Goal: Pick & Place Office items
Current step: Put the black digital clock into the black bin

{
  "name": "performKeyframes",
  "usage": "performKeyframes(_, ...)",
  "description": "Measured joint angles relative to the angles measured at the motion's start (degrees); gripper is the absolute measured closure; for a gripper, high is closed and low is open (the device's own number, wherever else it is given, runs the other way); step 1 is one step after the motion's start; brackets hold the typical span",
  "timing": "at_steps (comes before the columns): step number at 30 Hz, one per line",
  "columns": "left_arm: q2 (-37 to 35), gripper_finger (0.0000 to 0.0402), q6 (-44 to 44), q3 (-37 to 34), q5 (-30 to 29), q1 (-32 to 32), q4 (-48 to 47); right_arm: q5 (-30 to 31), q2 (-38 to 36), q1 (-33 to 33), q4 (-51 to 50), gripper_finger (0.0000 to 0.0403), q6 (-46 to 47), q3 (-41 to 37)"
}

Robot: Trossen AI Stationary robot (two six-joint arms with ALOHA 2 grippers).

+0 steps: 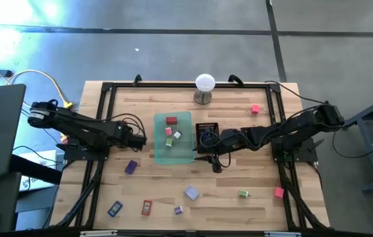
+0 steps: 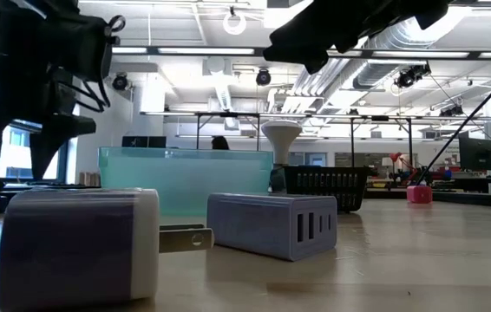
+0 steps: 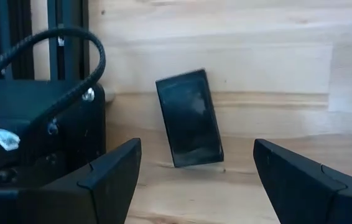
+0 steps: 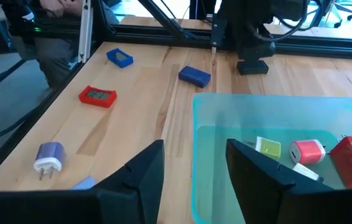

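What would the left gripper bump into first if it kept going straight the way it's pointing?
Most likely the flat black item lying on the wooden table. The left gripper is open and the item sits right ahead, centred between its fingers. How far off it is can't be judged from these views.

Worktop (image 3: 275,68): pale wood planks, grain lines visible.
Flat black item (image 3: 189,118): lying on the wood, tilted, glossy face up; at 12 o'clock from the gap in the jaws.
Left gripper (image 3: 194,180): jaws spread wide, empty, clear of the item.
Black frame and cable (image 3: 51,68): at 10 o'clock.
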Motion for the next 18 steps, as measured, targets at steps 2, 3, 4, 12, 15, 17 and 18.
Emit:
performKeyframes(2,1.46,0.0101,-1.35,-0.01,0.14,-0.76,0.31,0.0,0.0,0.0,-0.35,0.0243,0.01,0.0)
performKeyframes(3,2.14,0.0101,-1.9,-0.04,0.3,-1.16,0.51,0.0,0.0,0.0,-0.63,0.0243,0.02,0.0)
performKeyframes(4,2.77,0.0101,-2.2,-0.07,0.43,-1.52,0.65,0.0,0.0,0.02,-0.89,0.0243,0.02,0.0)
performKeyframes(12,7.23,0.0101,-5.26,-0.07,0.26,-2.2,2.03,-0.02,0.0,0.64,-0.86,0.0243,0.26,0.0)
performKeyframes(15,8.88,0.0101,-5.55,-0.06,-1.44,-2.2,3.25,-0.07,0.0,1.42,-0.86,0.0243,0.26,0.0)
performKeyframes(17,10.24,0.0101,-5.58,-0.04,-1.45,-2.2,3.88,-0.07,0.0,1.96,-0.81,0.0243,0.22,0.0)
performKeyframes(18,10.98,0.0101,-5.54,-0.04,-1.44,-2.2,3.99,-0.07,0.0,2.18,-0.72,0.0243,0.2,0.0)
